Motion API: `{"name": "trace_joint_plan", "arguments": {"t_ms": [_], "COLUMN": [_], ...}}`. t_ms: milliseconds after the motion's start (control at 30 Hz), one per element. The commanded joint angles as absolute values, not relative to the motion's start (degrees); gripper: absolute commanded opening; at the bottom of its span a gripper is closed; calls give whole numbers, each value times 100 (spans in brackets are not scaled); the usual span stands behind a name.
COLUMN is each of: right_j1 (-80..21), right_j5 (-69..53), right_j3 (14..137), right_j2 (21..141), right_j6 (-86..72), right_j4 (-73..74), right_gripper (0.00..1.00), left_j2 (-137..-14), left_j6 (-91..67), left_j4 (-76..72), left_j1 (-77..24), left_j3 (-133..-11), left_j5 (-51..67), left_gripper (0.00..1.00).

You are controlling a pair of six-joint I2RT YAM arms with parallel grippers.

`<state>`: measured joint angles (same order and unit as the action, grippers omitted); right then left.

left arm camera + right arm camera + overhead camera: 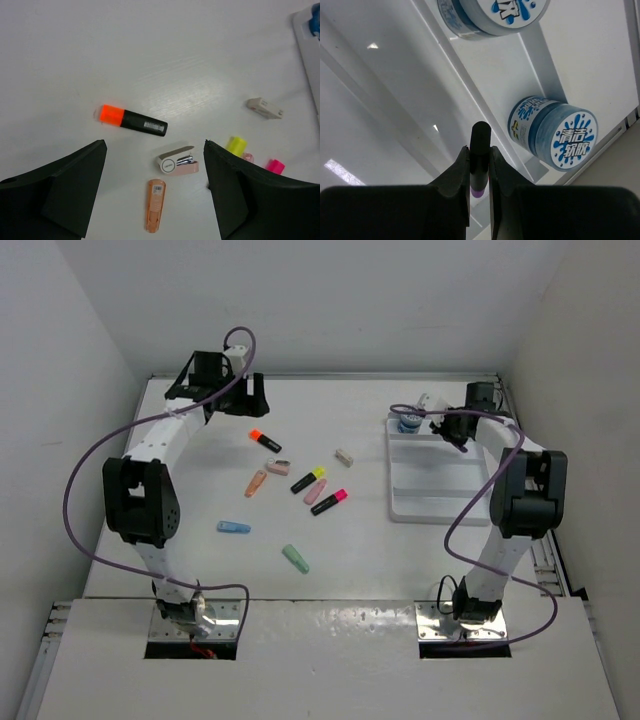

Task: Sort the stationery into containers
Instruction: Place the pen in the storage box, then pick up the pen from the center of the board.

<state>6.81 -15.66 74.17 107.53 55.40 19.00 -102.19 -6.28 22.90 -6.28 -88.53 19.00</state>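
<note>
Top view: the left arm (150,450) reaches to the table's far left corner. The right arm (520,490) reaches over the far end of the white tray (437,502), where a blue-white pot (409,423) sits. Loose stationery lies scattered mid-table, well apart from the tray: an orange-ended marker (265,441), a yellow-ended marker (308,479), a pink-ended marker (329,502), a beige block (344,457), a blue stub (233,528) and a green stub (295,559).

Left wrist view: the left gripper (155,147) hangs above the table, spread wide, holding nothing. A small pink-and-white stapler (178,161) and a pastel orange stub (155,205) lie between its fingers (75,190). The orange-ended marker is just beyond them.

Right wrist view: the right gripper (480,172) is clamped on a purple-ended marker (480,150), held lengthwise over the tray. A second pot (555,137) stands close beside it, across a raised divider (485,100).

Risks, as a judgement: if it is released here, the marker may land on the divider and roll into the wrong section or bump the near pot. The left gripper, closing over two close-lying pieces, could catch both or shove one aside.
</note>
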Motion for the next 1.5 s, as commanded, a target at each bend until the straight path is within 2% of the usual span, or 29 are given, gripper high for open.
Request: {"name": "trace_joint_plan", "arguments": {"t_ms": [0, 67, 100, 167, 200, 300, 600, 1167, 1267, 1300, 1367, 1400, 1467], "right_j1": [703, 703, 703, 712, 721, 738, 580, 255, 203, 185, 106, 88, 53], "right_j5": [-1380, -1249, -1213, -1108, -1107, -1090, -1424, -1705, -1723, -1723, -1766, -1775, -1845], "right_j3": [7488, 7462, 7453, 7418, 7383, 7251, 7172, 7180, 7295, 7321, 7356, 7365, 7383], "right_j2": [10854, 10942, 10942, 10925, 10899, 10714, 9880, 9149, 9141, 9132, 9088, 9062, 9000], "right_j6": [5932, 5976, 5977, 5906, 5880, 5626, 4474, 3551, 3411, 3384, 3279, 3235, 3050], "right_j4": [1687, 1758, 1784, 1802, 1810, 1732, 1749, 2083, 2127, 2153, 2171, 2171, 2180], "right_gripper": [9, 23, 39, 47, 56, 64, 66, 66, 66, 66, 65, 65, 65], "left_j2": [-10589, -10914, -11020, -11336, -11425, -11698, -12085, -13122, -13131, -13096, -12895, -12815, -12570], "left_j6": [-817, -1019, -1202, -1423, -1598, -1994, -3058, -3261, -3112, -3059, -2998, -2927, -2831], "left_j4": [2443, 2619, 2671, 2812, 2865, 3032, 3243, 3437, 3349, 3305, 3191, 3147, 2971], "left_j1": [-659, -712, -721, -800, -843, -1089, -1459, -1503, -1433, -1407, -1301, -1266, -1169], "left_j3": [-9298, -9614, -9694, -9931, -9993, -10142, -9862, -10371, -10301, -10222, -9898, -9775, -9405], "left_j5": [1293, 1030, 967, 695, 573, -139, -1256, -1275, -959, -915, -696, -590, -249], "left_gripper": [85, 85, 84, 83, 83, 83, 80, 72, 63, 55, 44, 35, 25]}}
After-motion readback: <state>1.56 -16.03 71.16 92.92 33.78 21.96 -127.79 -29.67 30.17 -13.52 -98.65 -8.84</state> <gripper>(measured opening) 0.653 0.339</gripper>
